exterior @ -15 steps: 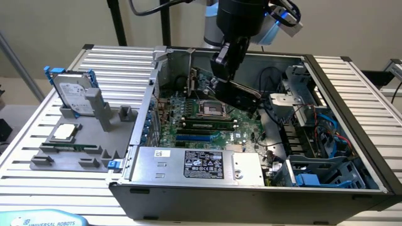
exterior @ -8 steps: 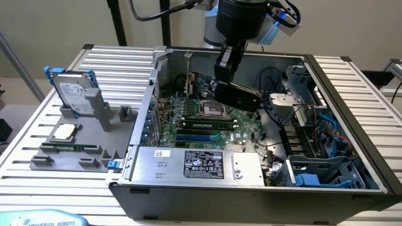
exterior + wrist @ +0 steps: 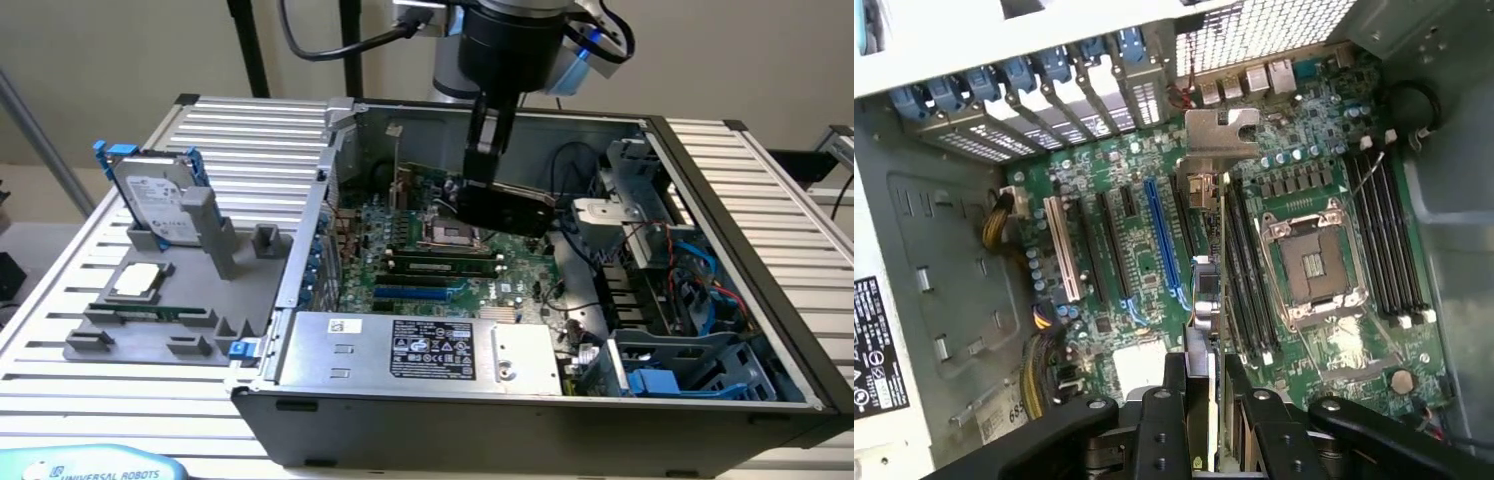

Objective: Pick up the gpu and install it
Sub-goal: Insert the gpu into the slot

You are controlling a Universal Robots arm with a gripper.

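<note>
Jaws pinched tight on thin gpu card (image 3: 514, 208) (black face, green board, silver end bracket); black two-finger gripper (image 3: 482, 178) has it by top edge. Card hanging mid-air inside open grey computer case (image 3: 747, 190), above green motherboard (image 3: 414, 255), not seated in anything yet. Wrist view: card edge runs beside long blue slot (image 3: 1162, 240), off toward silver CPU socket (image 3: 1314, 265). Worry imo: pushed down misaligned like this, connector hits board parts instead of slot. Any tilt, bracket snags on blue-tabbed rear slot covers (image 3: 1044, 95).
</note>
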